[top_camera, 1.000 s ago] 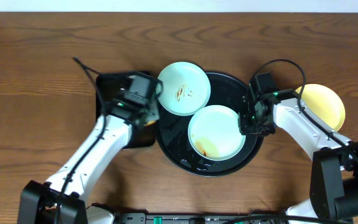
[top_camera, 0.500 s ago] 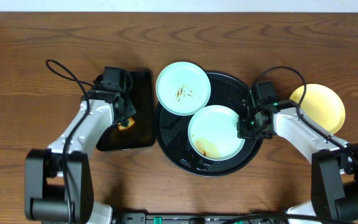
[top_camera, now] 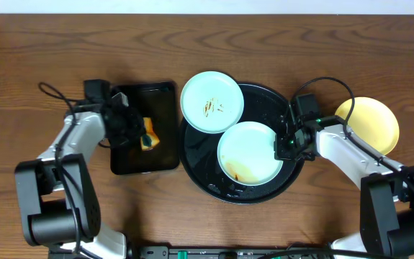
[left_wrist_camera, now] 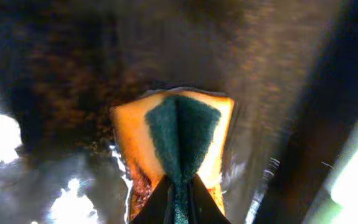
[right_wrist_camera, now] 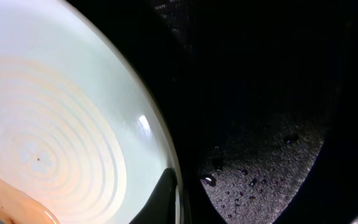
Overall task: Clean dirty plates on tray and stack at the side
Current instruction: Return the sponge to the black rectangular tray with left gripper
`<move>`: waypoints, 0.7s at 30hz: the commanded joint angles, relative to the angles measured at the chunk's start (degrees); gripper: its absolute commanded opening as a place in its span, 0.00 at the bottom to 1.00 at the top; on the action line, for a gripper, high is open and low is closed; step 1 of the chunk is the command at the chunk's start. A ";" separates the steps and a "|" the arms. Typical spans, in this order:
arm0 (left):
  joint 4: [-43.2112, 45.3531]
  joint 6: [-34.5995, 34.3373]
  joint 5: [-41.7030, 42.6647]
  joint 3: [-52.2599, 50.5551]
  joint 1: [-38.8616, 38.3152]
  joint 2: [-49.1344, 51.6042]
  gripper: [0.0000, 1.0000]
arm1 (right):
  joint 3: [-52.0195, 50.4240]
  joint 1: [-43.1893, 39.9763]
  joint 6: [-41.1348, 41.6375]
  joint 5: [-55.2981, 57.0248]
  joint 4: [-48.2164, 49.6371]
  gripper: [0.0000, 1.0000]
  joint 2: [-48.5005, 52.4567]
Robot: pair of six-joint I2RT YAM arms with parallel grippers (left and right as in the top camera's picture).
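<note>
Right gripper (top_camera: pixel 284 147) pinches the near, pale mint round plastic plate (top_camera: pixel 246 147) by its rim. Left gripper (left_wrist_camera: pixel 179 190) squeezes a yellow-green sponge (left_wrist_camera: pixel 182 124). The plate looks light, stiff, probably slick.

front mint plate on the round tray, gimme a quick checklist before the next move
1. Right hand shut on the rim of the front mint plate: ok.
2. Left hand shut on the sponge: ok.
3. Sponge at the front mint plate: not ok, it is over the rectangular tray, left of the round tray.
4. Front mint plate clean: not ok, orange-brown smear near its front edge.
5. Rear mint plate clean: not ok, brown marks in its middle.
6. Yellow plate on the table at the right clean: cannot tell, the right arm covers part of it.
</note>
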 commanded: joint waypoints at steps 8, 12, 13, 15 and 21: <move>-0.76 9.77 22.29 -0.35 4.57 0.83 0.08 | 1.60 0.57 -0.35 1.79 0.13 0.01 -6.91; -1.01 9.35 14.27 -0.70 4.57 0.85 0.08 | 1.62 0.57 -0.96 2.80 0.04 0.01 -9.84; -0.96 9.35 11.87 -1.11 4.57 0.85 0.08 | 1.62 0.57 -0.96 3.04 0.02 0.01 -10.60; -0.98 9.33 8.96 -1.55 4.57 0.87 0.07 | 1.62 0.57 -0.96 3.41 0.02 0.01 -11.08; -0.68 7.52 -2.34 -3.06 4.57 1.49 0.08 | 1.68 0.57 -2.47 4.94 0.04 0.01 -11.61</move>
